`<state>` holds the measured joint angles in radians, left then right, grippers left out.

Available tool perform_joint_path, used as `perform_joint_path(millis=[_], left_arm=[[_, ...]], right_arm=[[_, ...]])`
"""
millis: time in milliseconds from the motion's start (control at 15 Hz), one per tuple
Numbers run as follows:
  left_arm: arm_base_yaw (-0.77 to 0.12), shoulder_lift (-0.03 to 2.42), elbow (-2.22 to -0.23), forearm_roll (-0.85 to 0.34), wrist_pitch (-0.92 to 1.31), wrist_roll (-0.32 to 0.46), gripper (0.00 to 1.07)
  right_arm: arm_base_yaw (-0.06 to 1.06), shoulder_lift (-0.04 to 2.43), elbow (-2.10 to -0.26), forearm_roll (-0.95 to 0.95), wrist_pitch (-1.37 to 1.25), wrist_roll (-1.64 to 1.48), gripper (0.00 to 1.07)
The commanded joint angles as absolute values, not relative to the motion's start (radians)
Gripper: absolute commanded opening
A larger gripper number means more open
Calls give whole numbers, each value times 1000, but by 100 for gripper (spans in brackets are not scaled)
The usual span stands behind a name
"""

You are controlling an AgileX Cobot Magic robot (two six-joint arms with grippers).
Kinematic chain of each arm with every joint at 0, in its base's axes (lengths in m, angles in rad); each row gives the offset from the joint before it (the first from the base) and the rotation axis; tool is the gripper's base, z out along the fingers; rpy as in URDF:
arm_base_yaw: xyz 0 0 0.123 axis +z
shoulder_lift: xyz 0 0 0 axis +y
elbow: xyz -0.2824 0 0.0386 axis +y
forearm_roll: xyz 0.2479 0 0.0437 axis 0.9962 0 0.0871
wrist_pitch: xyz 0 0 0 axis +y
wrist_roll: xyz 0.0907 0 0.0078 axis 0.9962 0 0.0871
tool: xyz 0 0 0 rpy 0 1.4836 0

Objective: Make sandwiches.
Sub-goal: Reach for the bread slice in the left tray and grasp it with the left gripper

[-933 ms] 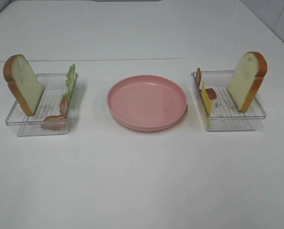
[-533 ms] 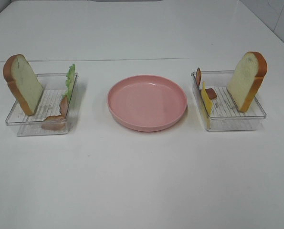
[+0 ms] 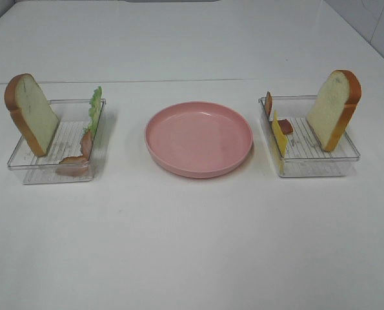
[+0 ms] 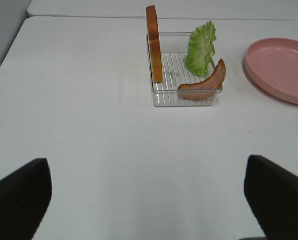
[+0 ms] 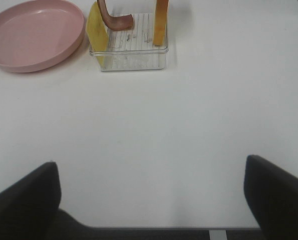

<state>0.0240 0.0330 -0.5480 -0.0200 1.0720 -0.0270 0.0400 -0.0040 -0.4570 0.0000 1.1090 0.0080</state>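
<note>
The left pincer (image 4: 146,167) and right pincer (image 5: 151,165) gape wide, empty. Sandwich parts unstacked; bread slice (image 3: 31,113), lettuce (image 3: 95,110), bacon (image 3: 72,160) in the left tray (image 3: 43,175); second slice (image 3: 333,110), cheese (image 3: 279,135) in the right tray (image 3: 314,169).

no readable text, labels or numbers anywhere

Bright, even light from overhead floods the white table (image 3: 192,245). Shadows are faint and soft, hugging the rim of the pink plate (image 3: 199,170) and the clear trays (image 3: 50,173). The high view looks slightly hazy; both wrist views are crisper.
</note>
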Motion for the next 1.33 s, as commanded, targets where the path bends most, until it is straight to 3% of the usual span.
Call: perform_joint_path(millis=[67,333,800,1333], left_arm=[[26,113,-585,-29,1027,-31,98],[26,493,-690,-21,840,-66,98],[26,1093,-1028,5,855,-50,98],[26,1525,-1325,0,913,-27,98]], right_arm=[[37,-33,-456,0,1104,6,96],[37,-33,-456,0,1104,6,96],[37,-33,-456,0,1104,6,96],[37,-33,-456,0,1104,6,96]])
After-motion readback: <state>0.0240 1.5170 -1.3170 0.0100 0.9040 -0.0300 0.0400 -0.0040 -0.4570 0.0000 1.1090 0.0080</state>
